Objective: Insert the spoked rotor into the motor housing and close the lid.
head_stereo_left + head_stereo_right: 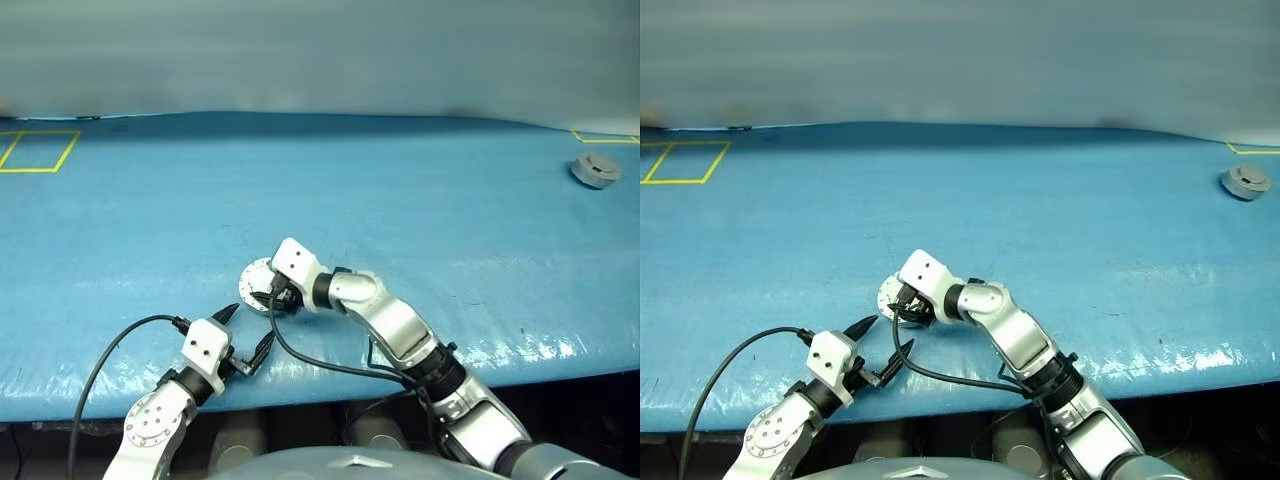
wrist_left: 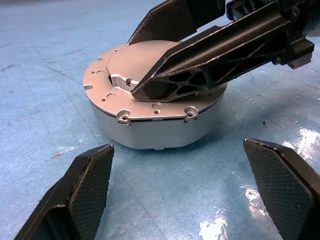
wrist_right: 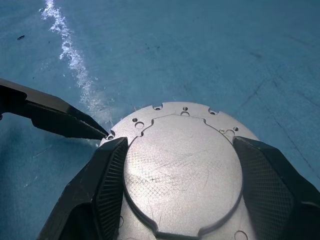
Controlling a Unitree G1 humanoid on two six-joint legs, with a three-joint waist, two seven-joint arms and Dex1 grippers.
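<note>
The motor housing [image 2: 155,130] is a round grey puck on the blue table, near its front edge. The lid [image 3: 182,165] lies flat on top of it, smooth grey face up. The spoked rotor is hidden. My right gripper [image 3: 180,142] is closed on the lid, and its two black fingers [image 2: 210,60] hold the lid between them. My left gripper [image 1: 250,327] is open just in front of the housing, with its fingertips apart from the housing wall. One left fingertip [image 3: 60,117] points at the lid's edge.
Another grey puck [image 1: 596,170] sits far off at the back right. A yellow taped square [image 1: 38,150] marks the back left corner. A black cable [image 1: 110,350] loops from my left wrist over the table's front edge [image 1: 560,365].
</note>
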